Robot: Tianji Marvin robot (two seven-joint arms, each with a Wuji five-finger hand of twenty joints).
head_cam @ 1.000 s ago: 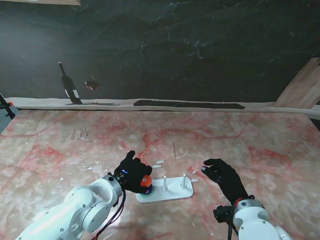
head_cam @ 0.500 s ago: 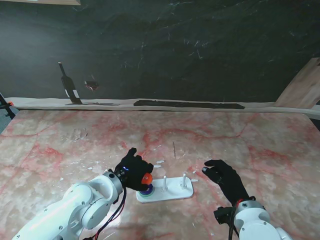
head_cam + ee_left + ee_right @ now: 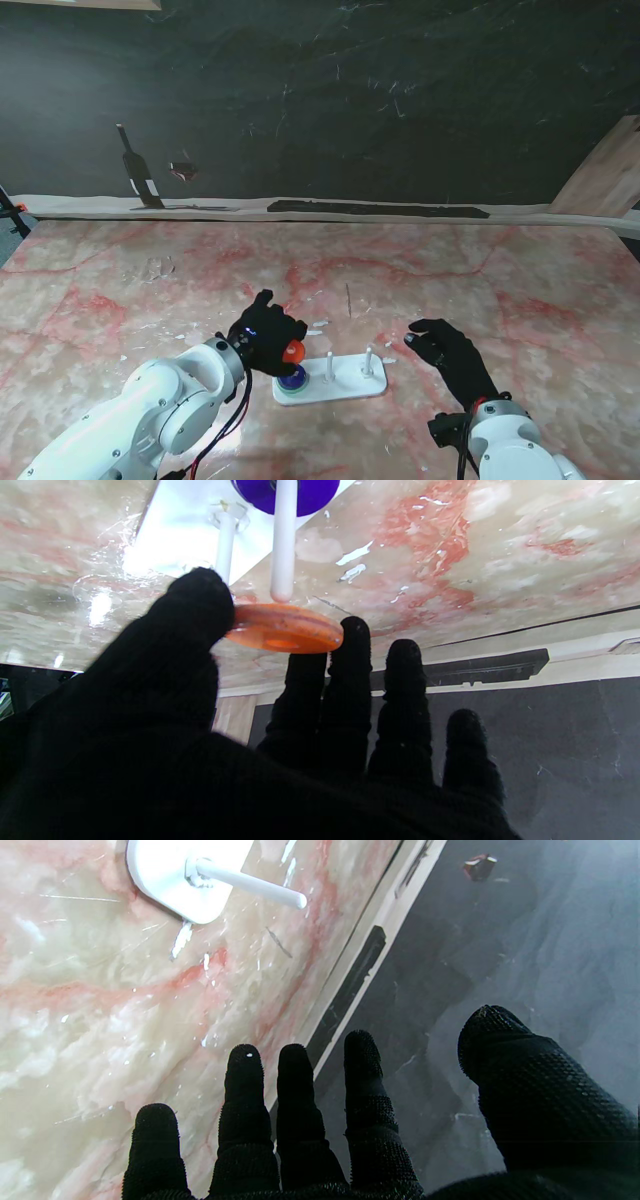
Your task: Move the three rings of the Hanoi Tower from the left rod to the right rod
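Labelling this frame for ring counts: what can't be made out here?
- Stand view: the left rod, hidden behind the left hand and its orange plastic ring.
- Left wrist view: purple ring cut by the edge; any third ring is out of frame.
- Right wrist view: white plastic base mostly cut off.

The left hand point(image 3: 268, 343) pinches an orange ring point(image 3: 292, 352) between thumb and fingers. The right hand point(image 3: 450, 358) hovers, fingers spread, holding nothing.

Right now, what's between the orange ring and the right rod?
In the stand view, only the bare middle rod stands between the orange ring, pinched in the left hand, and the right rod.
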